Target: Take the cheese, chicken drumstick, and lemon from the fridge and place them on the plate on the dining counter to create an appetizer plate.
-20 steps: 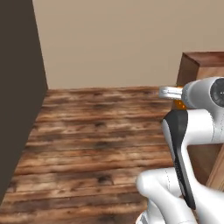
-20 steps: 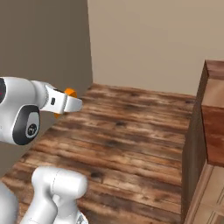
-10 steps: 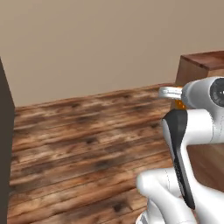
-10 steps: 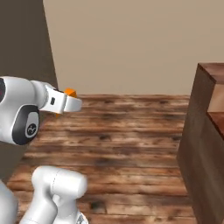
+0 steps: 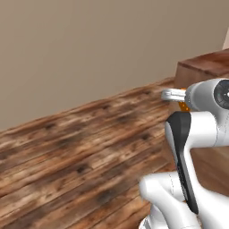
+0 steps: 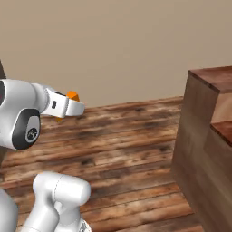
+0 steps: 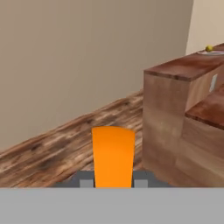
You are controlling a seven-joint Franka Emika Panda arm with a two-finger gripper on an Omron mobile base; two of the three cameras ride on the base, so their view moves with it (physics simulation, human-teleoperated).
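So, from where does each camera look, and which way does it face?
Left base view: behind the arm on its left, facing the wood floor and wall.
Right base view: behind on its right, same floor; the arm rises lower left.
Hand view: on the hand, looking along the cheese toward the dining counter.
All three share the counter and the cheese.

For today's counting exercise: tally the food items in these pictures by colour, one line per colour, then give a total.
Orange: 1, the cheese held in the tool
Yellow: 1, the lemon far off on the counter
Total: 2
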